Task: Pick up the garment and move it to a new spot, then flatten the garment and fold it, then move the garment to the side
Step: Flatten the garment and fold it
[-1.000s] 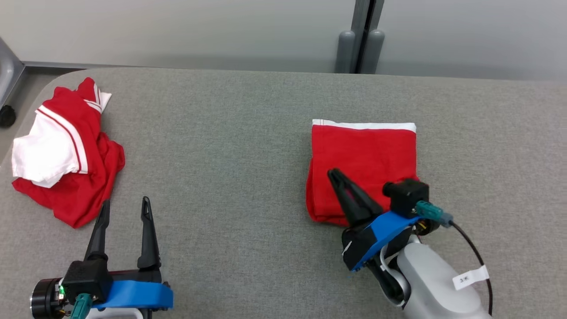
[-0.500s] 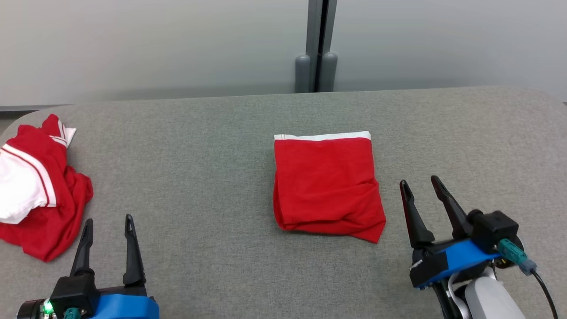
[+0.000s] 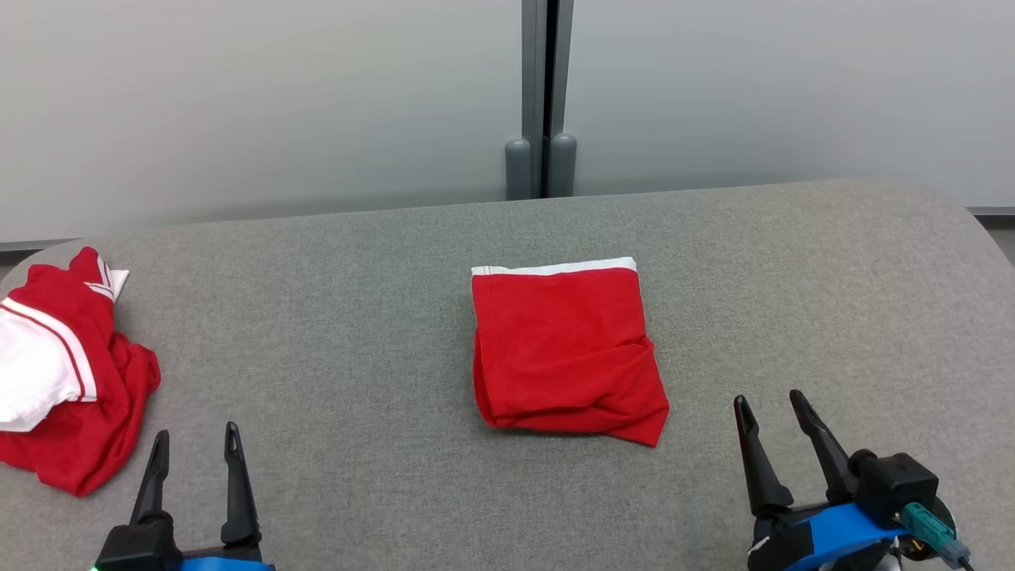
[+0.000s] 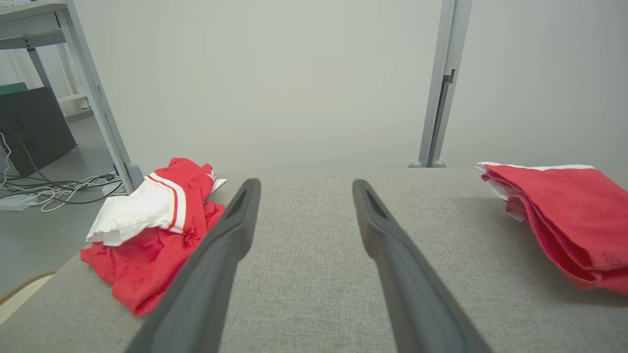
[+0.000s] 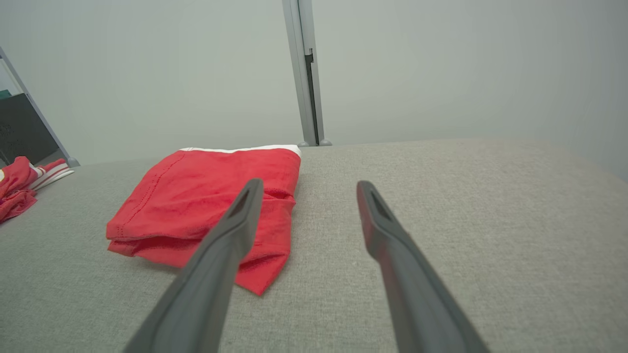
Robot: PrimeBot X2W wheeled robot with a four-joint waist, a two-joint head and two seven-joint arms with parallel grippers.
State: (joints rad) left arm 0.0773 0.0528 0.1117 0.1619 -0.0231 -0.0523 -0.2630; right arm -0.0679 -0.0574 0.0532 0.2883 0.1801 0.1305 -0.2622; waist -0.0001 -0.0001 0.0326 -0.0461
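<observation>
The grey worktop (image 3: 357,317) spans the scene. The red garment (image 3: 559,349) lies folded at its middle, with a white band along the far edge and a loose corner at the near right. A crumpled red and white pile (image 3: 63,388) sits at the left edge. The left end effector (image 3: 197,431) and the right end effector (image 3: 767,396) hover near, both released and holding nothing, apart from the garment.

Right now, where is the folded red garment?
In the head view the folded red garment lies centrally on the table, left of the right end effector, far from the crumpled red-and-white garment at its left edge.
</observation>
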